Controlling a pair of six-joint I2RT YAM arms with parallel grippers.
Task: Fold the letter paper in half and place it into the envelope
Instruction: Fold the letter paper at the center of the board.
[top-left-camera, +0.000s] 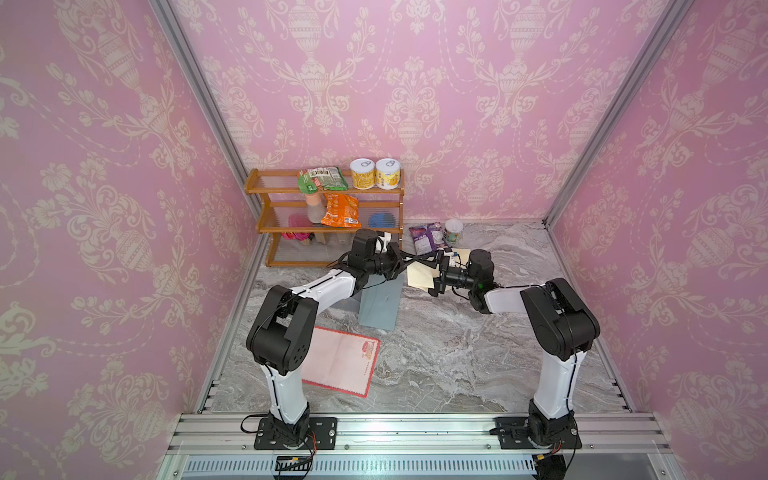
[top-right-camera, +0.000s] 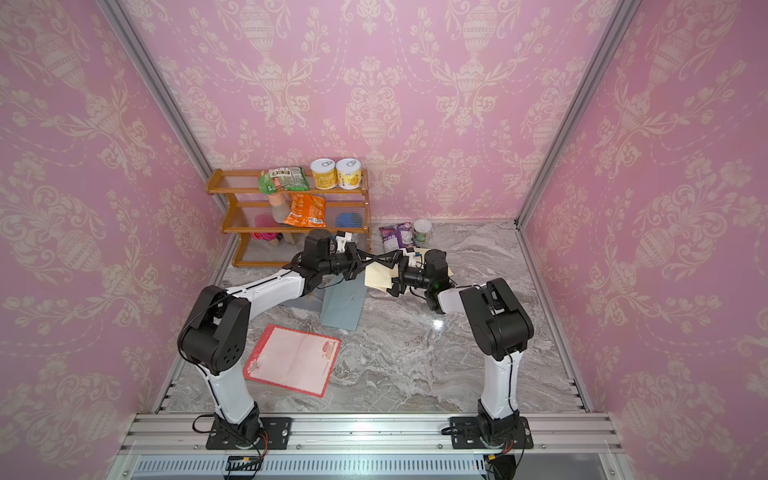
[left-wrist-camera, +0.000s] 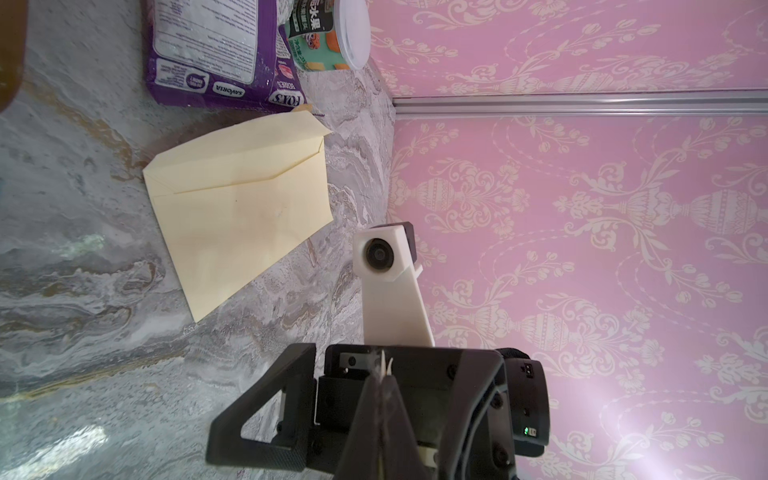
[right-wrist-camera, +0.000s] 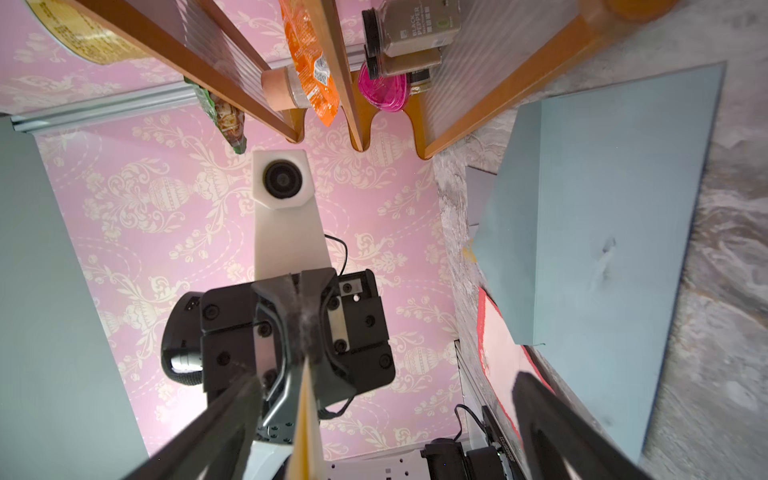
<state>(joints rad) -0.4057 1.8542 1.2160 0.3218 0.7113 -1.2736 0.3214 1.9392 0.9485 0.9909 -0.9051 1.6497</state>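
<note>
The letter paper (top-left-camera: 340, 361), pinkish with a red border and a crease down its middle, lies flat at the front left by the left arm's base; a strip of it shows in the right wrist view (right-wrist-camera: 498, 353). My left gripper (top-left-camera: 409, 264) is shut on a cream envelope (top-left-camera: 422, 277) held in the air at mid-table. Its thin edge sticks out past the fingertips (left-wrist-camera: 383, 374). My right gripper (top-left-camera: 433, 279) faces it, open, with the envelope's edge (right-wrist-camera: 307, 424) between its spread fingers. Another cream envelope (left-wrist-camera: 241, 203) lies flat on the table behind.
A grey-blue sheet (top-left-camera: 380, 305) lies below the left forearm. A wooden shelf (top-left-camera: 324, 216) with cans, snack bags and jars stands at the back left. A purple bag (top-left-camera: 426, 237) and a cup (top-left-camera: 453, 232) sit by the back wall.
</note>
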